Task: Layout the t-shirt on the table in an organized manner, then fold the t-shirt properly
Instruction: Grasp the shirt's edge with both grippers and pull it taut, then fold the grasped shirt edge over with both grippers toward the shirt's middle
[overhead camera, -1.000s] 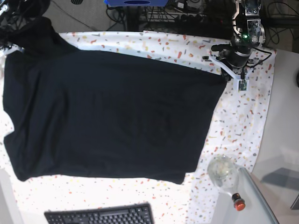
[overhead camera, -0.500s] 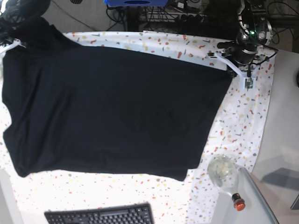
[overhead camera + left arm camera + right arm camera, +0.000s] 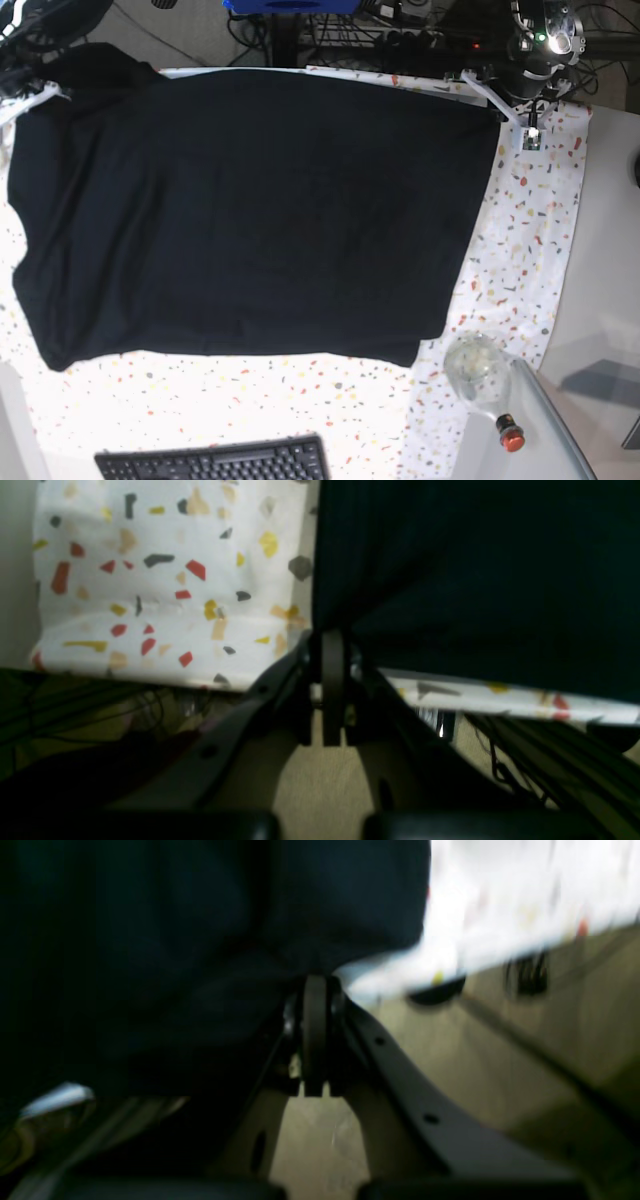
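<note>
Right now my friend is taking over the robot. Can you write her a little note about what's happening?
Left end effector: shut on the t-shirt, pinching its far corner by the table's back edge.
Right end effector: shut on the t-shirt at the other far corner; that view is blurred.
The t-shirt lies spread wide over the table, its far edge held along the back edge. A keyboard sits at the near edge.
Done: the shirt is mostly laid out flat.
Left: let go, smooth it out, then fold it.
</note>
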`<state>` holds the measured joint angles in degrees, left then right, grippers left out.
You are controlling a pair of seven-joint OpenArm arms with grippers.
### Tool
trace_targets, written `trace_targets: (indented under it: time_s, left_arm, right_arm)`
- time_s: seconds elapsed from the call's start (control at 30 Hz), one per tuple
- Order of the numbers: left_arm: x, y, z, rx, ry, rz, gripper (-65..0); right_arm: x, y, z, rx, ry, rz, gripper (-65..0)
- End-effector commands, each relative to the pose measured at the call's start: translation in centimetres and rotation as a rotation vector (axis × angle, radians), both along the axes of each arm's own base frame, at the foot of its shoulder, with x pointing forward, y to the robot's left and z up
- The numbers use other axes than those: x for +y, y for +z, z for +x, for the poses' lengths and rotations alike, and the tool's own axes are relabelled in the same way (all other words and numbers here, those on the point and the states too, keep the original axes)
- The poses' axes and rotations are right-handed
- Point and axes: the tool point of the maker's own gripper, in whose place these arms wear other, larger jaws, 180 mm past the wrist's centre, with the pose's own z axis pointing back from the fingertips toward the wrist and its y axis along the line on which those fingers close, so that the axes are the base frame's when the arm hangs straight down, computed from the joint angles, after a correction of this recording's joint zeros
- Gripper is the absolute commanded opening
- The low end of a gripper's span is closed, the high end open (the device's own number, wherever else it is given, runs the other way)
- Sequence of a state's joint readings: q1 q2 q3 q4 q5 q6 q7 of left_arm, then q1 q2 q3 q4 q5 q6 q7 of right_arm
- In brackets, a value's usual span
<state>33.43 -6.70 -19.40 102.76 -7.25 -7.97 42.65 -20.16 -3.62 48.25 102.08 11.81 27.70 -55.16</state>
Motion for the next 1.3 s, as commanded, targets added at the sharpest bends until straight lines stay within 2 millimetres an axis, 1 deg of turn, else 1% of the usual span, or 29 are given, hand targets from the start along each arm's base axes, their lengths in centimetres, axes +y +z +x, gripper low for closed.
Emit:
trace_targets:
  time_s: [0.0,0.03,0.07,0.1,0.17,0.2,0.23,0.27,0.3,0.33,0.37,0.4,0.43,0.5,0.57,0.63,0.7,0.73,0.8,0.87,0.93,1.03,1.1,1.13,1.27]
  left_arm:
    - [0.7,-0.4,0.6,-0.004,0.010,0.012,-65.0]
    - [0.8,-0.7,0.7,0.003,0.015,0.010,-65.0]
    - [0.7,-0.5,1.0,-0.006,0.013,0.012,-65.0]
    - [0.7,0.0,1.1,-0.016,0.007,0.015,-65.0]
    - [0.5,0.9,1.2,-0.036,-0.005,0.023,-65.0]
    - [0.4,1.3,1.1,-0.043,-0.010,0.024,-65.0]
    - [0.3,1.6,0.9,-0.045,-0.014,0.028,-65.0]
    - [0.7,1.8,0.6,-0.046,-0.009,0.036,-65.0]
    - [1.4,2.2,0.6,-0.052,0.007,0.050,-65.0]
    - [2.0,2.1,0.5,-0.052,0.025,0.055,-65.0]
    - [2.5,1.5,0.3,-0.037,0.043,0.056,-65.0]
    - [2.3,0.8,0.3,-0.022,0.042,0.047,-65.0]
    - [2.0,0.6,0.3,-0.017,0.036,0.040,-65.0]
    - [2.0,1.7,0.3,-0.038,0.027,0.054,-65.0]
    - [1.9,2.7,0.8,-0.066,0.018,0.062,-65.0]
    - [2.2,2.7,1.8,-0.083,0.029,0.060,-65.0]
    - [1.8,1.9,2.8,-0.063,0.032,0.042,-65.0]
    - [1.6,2.0,3.2,-0.046,0.031,0.037,-65.0]
    - [1.3,2.7,4.0,-0.024,0.032,0.033,-65.0]
    - [1.2,3.4,5.4,-0.038,0.035,0.031,-65.0]
    - [1.3,3.7,6.5,-0.062,0.039,0.030,-65.0]
    - [1.4,4.0,8.5,-0.093,0.047,0.020,-65.0]
    - [1.5,3.8,9.3,-0.096,0.055,0.012,-65.0]
    - [1.6,3.5,9.8,-0.095,0.061,0.005,-65.0]
    - [1.8,2.0,10.3,-0.066,0.081,-0.016,-65.0]
  right_arm:
    - [0.3,-0.4,0.3,0.009,0.016,0.013,-65.0]
    - [0.7,-0.5,0.5,0.020,0.032,0.021,-65.0]
    - [1.1,-0.7,0.3,0.033,0.040,0.029,-65.0]
    - [1.1,-0.5,0.4,0.027,0.045,0.023,-65.0]
    - [0.8,0.0,0.2,0.023,0.043,0.008,-65.0]
    - [0.5,0.1,-0.2,0.026,0.035,0.001,-65.0]
    - [-0.1,0.7,-0.2,0.016,0.023,-0.018,-65.0]
    - [-0.3,1.0,-0.3,0.011,0.018,-0.029,-65.0]
    - [-0.6,1.3,-0.3,0.008,0.014,-0.037,-65.0]
    - [-0.7,1.3,-0.5,0.009,0.011,-0.041,-65.0]
    - [-0.9,1.3,-0.4,0.009,0.012,-0.043,-65.0]
    - [-0.9,1.3,-0.4,0.011,0.011,-0.041,-65.0]
    - [-0.8,1.2,-0.4,0.011,0.010,-0.038,-65.0]
    - [-0.9,1.7,-0.1,-0.003,0.013,-0.051,-65.0]
    - [-1.1,2.1,0.2,-0.022,0.016,-0.064,-65.0]
    - [-1.0,2.1,1.3,-0.057,0.026,-0.062,-65.0]
    - [-0.4,1.5,2.5,-0.071,0.034,-0.036,-65.0]
    - [-0.2,1.4,2.9,-0.067,0.040,-0.028,-65.0]
    - [-0.2,2.1,3.6,-0.077,0.043,-0.035,-65.0]
    - [-0.3,2.7,4.2,-0.091,0.052,-0.048,-65.0]
    - [-0.4,3.2,5.6,-0.113,0.070,-0.054,-65.0]
    - [0.4,3.4,7.7,-0.132,0.129,-0.048,-65.0]
    - [0.6,3.8,9.5,-0.157,0.156,-0.050,-65.0]
    - [0.8,3.8,10.2,-0.160,0.169,-0.044,-65.0]
    - [0.8,3.4,13.0,-0.175,0.194,-0.019,-65.0]
